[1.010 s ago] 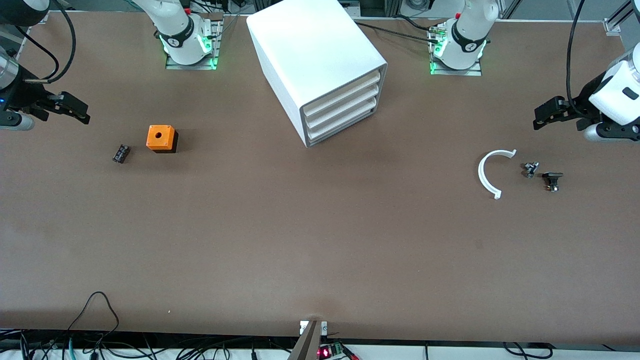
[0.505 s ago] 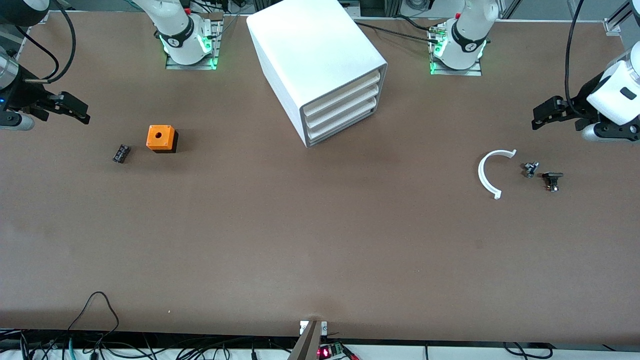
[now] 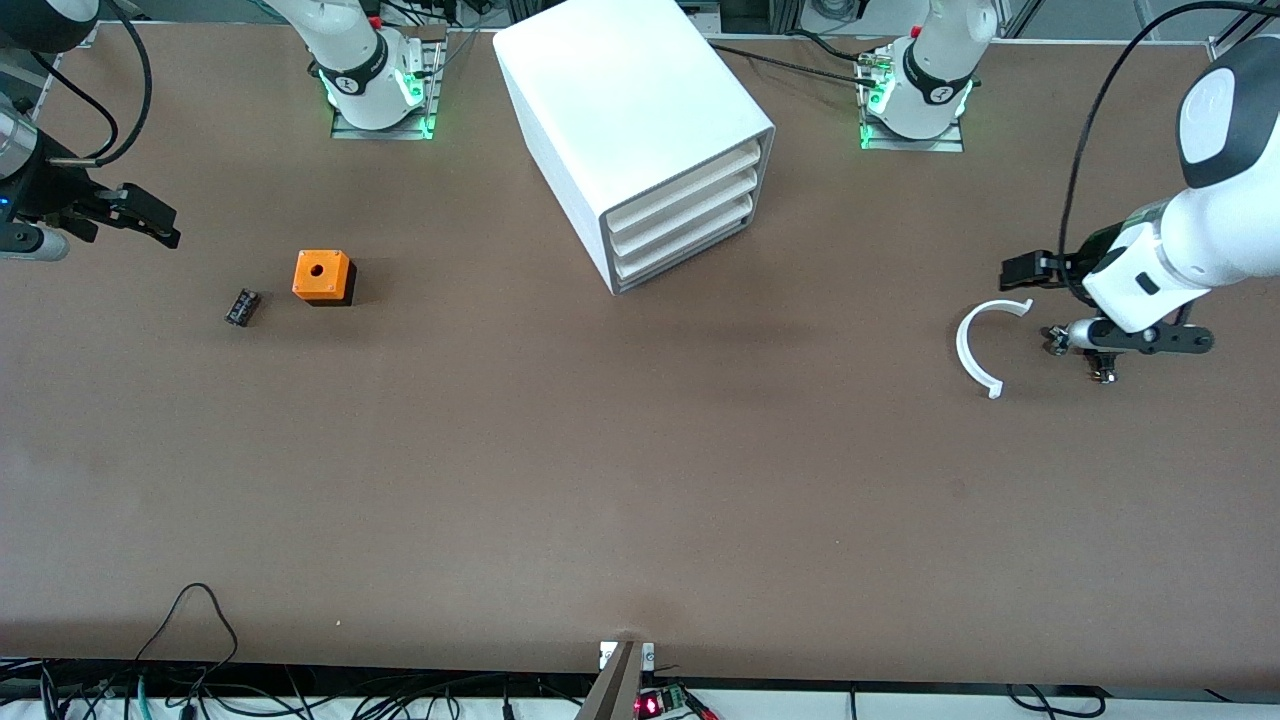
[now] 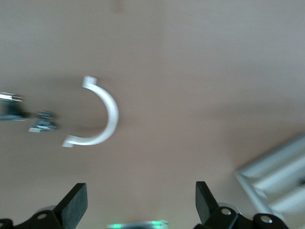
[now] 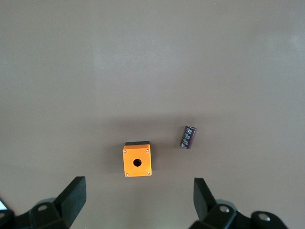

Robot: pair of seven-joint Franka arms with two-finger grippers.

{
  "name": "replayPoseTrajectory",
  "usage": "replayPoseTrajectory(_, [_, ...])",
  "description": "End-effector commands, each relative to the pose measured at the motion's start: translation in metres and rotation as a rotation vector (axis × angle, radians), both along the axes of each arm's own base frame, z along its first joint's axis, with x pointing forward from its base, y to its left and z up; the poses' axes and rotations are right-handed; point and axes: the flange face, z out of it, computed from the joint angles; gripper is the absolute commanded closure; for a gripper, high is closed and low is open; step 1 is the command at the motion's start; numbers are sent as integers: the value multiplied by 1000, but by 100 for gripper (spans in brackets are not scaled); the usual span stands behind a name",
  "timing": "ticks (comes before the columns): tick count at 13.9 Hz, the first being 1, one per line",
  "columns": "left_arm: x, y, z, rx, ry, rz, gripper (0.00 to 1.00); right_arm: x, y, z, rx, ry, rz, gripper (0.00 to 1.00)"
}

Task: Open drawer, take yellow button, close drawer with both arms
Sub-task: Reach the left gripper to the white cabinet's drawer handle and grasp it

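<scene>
The white cabinet (image 3: 640,130) stands between the two arm bases, its three drawers all pushed in. The drawer (image 3: 690,176) is the uppermost one and is shut. The button is hidden. My left gripper (image 3: 1025,272) hangs open over the table toward the left arm's end, beside a white half ring, with nothing between its fingers. In the left wrist view the gripper (image 4: 139,202) shows wide-apart jaws and a corner of the cabinet (image 4: 279,179). My right gripper (image 3: 150,222) waits open and empty at the right arm's end; the right wrist view (image 5: 138,198) confirms this.
A white half ring (image 3: 972,345) (image 4: 105,117) lies near two small dark parts (image 3: 1058,340) (image 3: 1104,374), partly under the left wrist. An orange cube with a hole (image 3: 322,276) (image 5: 137,160) and a small black cylinder (image 3: 241,306) (image 5: 188,137) lie toward the right arm's end.
The left arm has swung in from the table's end and lowered, its gripper now beside the half ring. The right arm has not moved.
</scene>
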Motion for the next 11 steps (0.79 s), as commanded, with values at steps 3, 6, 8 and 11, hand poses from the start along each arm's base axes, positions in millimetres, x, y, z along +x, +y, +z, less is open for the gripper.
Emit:
replayPoseTrajectory(3, [3, 5, -70, -416, 163, -40, 0, -7, 1, 2, 17, -1, -2, 0])
replayPoseTrajectory(6, [-16, -43, -140, -619, 312, 20, 0, -6, 1, 1, 19, 0, -4, 0])
replayPoseTrajectory(8, [-42, -87, -177, -726, 429, 45, 0, -6, 1, 2, 19, -3, -4, 0])
replayPoseTrajectory(11, [-76, -161, -199, -800, 504, 5, 0, -6, 1, 2, 19, -4, -4, 0])
